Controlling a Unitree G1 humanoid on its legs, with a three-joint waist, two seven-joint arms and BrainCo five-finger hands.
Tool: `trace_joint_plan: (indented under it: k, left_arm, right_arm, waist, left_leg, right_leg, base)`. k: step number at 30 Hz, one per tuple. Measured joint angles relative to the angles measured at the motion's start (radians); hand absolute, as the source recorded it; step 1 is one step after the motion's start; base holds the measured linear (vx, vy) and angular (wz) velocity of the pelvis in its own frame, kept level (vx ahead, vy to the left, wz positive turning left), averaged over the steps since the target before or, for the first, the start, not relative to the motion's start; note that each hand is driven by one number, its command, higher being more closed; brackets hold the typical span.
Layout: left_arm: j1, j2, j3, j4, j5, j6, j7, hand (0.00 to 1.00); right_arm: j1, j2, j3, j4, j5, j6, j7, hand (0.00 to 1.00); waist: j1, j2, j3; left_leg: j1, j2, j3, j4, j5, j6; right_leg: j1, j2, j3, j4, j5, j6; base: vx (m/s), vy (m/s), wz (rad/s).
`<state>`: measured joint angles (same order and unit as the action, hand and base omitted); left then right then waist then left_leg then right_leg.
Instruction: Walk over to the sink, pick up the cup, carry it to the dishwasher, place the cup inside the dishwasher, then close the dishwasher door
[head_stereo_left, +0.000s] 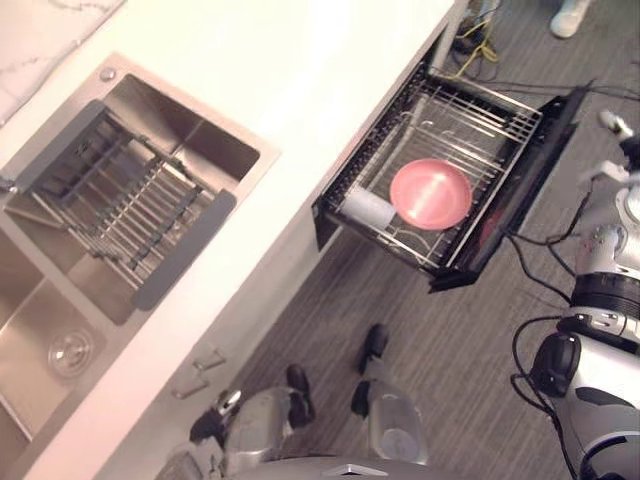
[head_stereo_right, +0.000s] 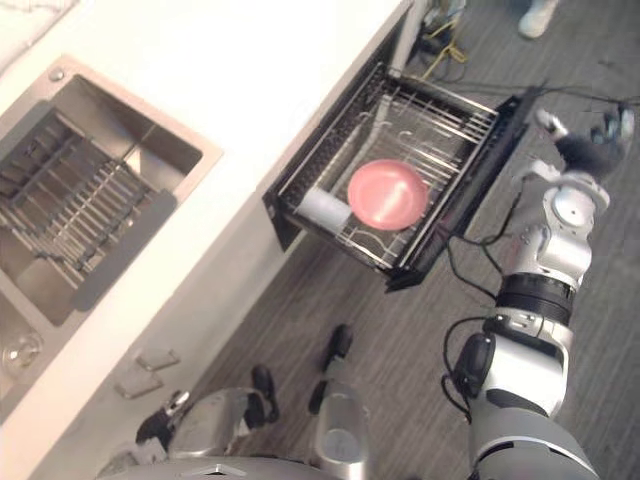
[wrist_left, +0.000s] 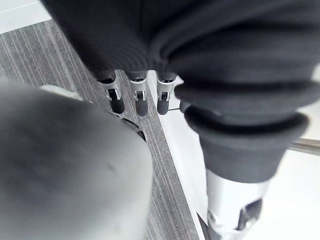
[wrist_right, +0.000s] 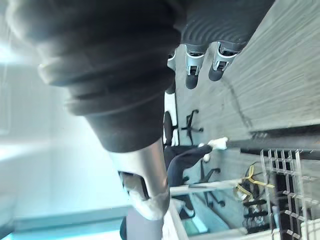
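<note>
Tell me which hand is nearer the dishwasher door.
Right. The right hand hovers just beyond the open dishwasher door; the left hand hangs low by the cabinet front, well away from it.

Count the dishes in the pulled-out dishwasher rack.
2: a pink plate lies in the middle of the rack, and a white cup lies on its side beside it, nearer the counter. Anything under the plate is hidden.

A kitchen corner in an office-like room: white surface (head_stereo_left: 300, 80), steel sink (head_stereo_left: 215, 140) at nine o'clock, open dishwasher (head_stereo_left: 478, 115) at two, grey wood-look floor, office chairs (wrist_right: 192, 125).
</note>
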<state>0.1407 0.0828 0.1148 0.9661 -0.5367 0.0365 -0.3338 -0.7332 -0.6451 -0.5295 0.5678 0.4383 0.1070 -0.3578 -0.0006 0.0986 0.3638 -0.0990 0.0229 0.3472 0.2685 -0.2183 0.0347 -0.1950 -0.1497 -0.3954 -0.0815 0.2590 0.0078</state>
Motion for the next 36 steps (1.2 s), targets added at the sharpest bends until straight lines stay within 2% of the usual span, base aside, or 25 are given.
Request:
trace_joint_plan:
  k: [2,6,8,11,13,17,22,26,29,30,32,36]
  left_arm:
    - [0.001,0.002,-0.002,0.029,-0.001,-0.006,-0.002,0.00]
    - [0.004,0.002,-0.012,0.037,-0.003,-0.015,-0.008,0.00]
    - [0.003,0.003,-0.050,0.033,-0.012,-0.018,-0.010,0.00]
    - [0.000,-0.007,-0.082,0.033,-0.030,-0.019,-0.016,0.00]
    - [-0.009,-0.006,-0.095,0.031,-0.032,-0.019,-0.024,0.00]
    - [-0.022,-0.005,-0.121,0.021,-0.069,-0.016,-0.031,0.00]
    - [-0.024,-0.004,-0.138,-0.014,-0.090,-0.005,-0.047,0.00]
    - [-0.029,-0.005,-0.140,-0.026,-0.090,0.012,-0.051,0.00]
    - [-0.030,-0.006,-0.140,-0.047,-0.090,0.024,-0.058,0.00]
    - [-0.030,-0.007,-0.140,-0.050,-0.090,0.024,-0.062,0.00]
    - [-0.032,-0.014,-0.139,-0.054,-0.090,0.024,-0.068,0.00]
    - [-0.033,-0.015,-0.137,-0.055,-0.089,0.034,-0.072,0.00]
  right_arm:
    - [0.035,-0.002,-0.008,0.071,0.088,0.024,-0.001,1.00]
    - [0.051,-0.004,-0.011,0.118,0.190,0.070,0.004,1.00]
    - [0.045,-0.017,-0.008,0.118,0.244,0.096,0.028,1.00]
    - [0.003,-0.059,0.019,0.118,0.263,0.115,0.074,1.00]
    - [-0.032,-0.084,0.046,0.122,0.260,0.118,0.112,1.00]
    - [-0.097,-0.127,0.146,0.123,0.151,0.150,0.229,1.00]
    - [-0.113,-0.172,0.222,0.168,0.058,0.214,0.320,1.00]
    - [-0.152,-0.219,0.359,0.245,-0.062,0.272,0.461,1.00]
    - [-0.186,-0.247,0.420,0.283,-0.140,0.269,0.555,1.00]
    - [-0.186,-0.253,0.434,0.284,-0.159,0.266,0.566,1.00]
    - [-0.198,-0.255,0.454,0.306,-0.225,0.251,0.571,1.00]
    - [-0.278,-0.219,0.531,0.326,-0.334,0.227,0.549,1.00]
  waist:
    - [-0.007,0.002,0.001]
    - [-0.013,0.013,0.004]
    - [-0.013,0.035,0.024]
    - [-0.014,0.069,0.041]
    - [-0.010,0.076,0.054]
    - [-0.007,0.096,0.082]
    - [-0.002,0.106,0.092]
    - [0.002,0.118,0.102]
    - [0.010,0.125,0.106]
    - [0.016,0.126,0.106]
    - [0.040,0.133,0.109]
    - [0.065,0.134,0.109]
  left_leg:
    - [-0.008,-0.002,0.014,-0.011,0.004,-0.003]
    - [-0.039,-0.009,0.030,-0.046,0.031,-0.011]
    - [-0.043,-0.012,0.038,-0.071,0.046,-0.017]
    - [-0.071,-0.020,0.046,-0.087,0.057,-0.017]
    - [-0.085,-0.032,0.052,-0.110,0.075,-0.016]
    - [-0.108,-0.045,0.045,-0.135,0.096,-0.015]
    - [-0.124,-0.058,0.009,-0.148,0.113,-0.008]
    - [-0.130,-0.064,-0.030,-0.148,0.127,-0.006]
    - [-0.146,-0.065,-0.080,-0.138,0.143,-0.004]
    - [-0.150,-0.064,-0.092,-0.133,0.144,-0.005]
    - [-0.155,-0.058,-0.138,-0.126,0.152,-0.012]
    - [-0.166,-0.047,-0.205,-0.129,0.180,-0.030]
  right_leg:
    - [-0.018,-0.003,0.003,0.000,-0.012,-0.001]
    - [-0.072,-0.004,0.013,0.000,-0.007,-0.009]
    - [-0.094,-0.001,0.028,0.000,0.004,-0.012]
    - [-0.134,-0.003,0.039,0.000,0.014,-0.012]
    - [-0.164,-0.006,0.050,0.000,0.025,-0.014]
    - [-0.193,-0.016,0.049,0.000,0.031,-0.015]
    - [-0.197,-0.030,0.020,0.001,0.032,-0.014]
    - [-0.189,-0.045,-0.017,0.013,0.028,-0.015]
    - [-0.181,-0.059,-0.065,0.034,0.017,-0.022]
    - [-0.176,-0.060,-0.078,0.034,0.015,-0.024]
    - [-0.149,-0.062,-0.127,0.035,0.006,-0.033]
    - [-0.123,-0.056,-0.198,0.035,-0.008,-0.050]
  base:
    - [-0.04,0.048,-0.12]
    - [-0.02,0.018,-0.11]
    - [0.01,0.024,-0.11]
    - [0.01,0.059,-0.09]
    - [-0.01,0.089,-0.08]
    - [-0.03,0.120,0.05]
    - [-0.04,0.141,0.20]
    - [-0.05,0.123,0.24]
    - [-0.07,0.078,0.47]
    - [-0.08,0.034,0.52]
    - [-0.09,0.013,0.56]
    - [-0.07,-0.021,0.49]
